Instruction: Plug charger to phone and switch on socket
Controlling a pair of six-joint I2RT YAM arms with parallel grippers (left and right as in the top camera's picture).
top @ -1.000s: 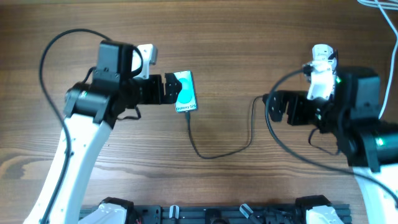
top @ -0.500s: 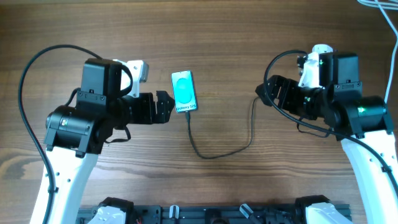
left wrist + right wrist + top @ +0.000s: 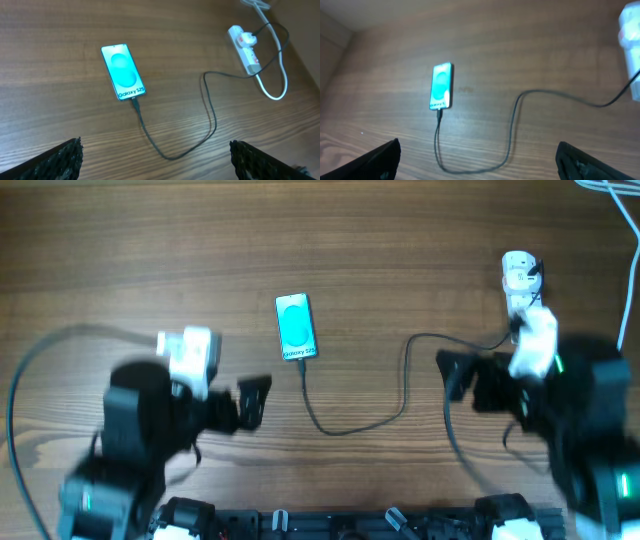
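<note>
Phone (image 3: 296, 326) flat on the table (image 3: 420, 240), ahead of the left gripper (image 3: 255, 398) and well apart from it. Its long axis runs roughly away from that gripper, screen up, with the "Galaxy S25" end nearest the fingers (image 3: 55, 160). Charger (image 3: 404, 385) — a thin black cable — meets that near end, loops across toward the right gripper (image 3: 455, 375) and runs on to the socket (image 3: 518, 275), which lies off to that gripper's right side. Both grippers are spread wide and hold nothing.
</note>
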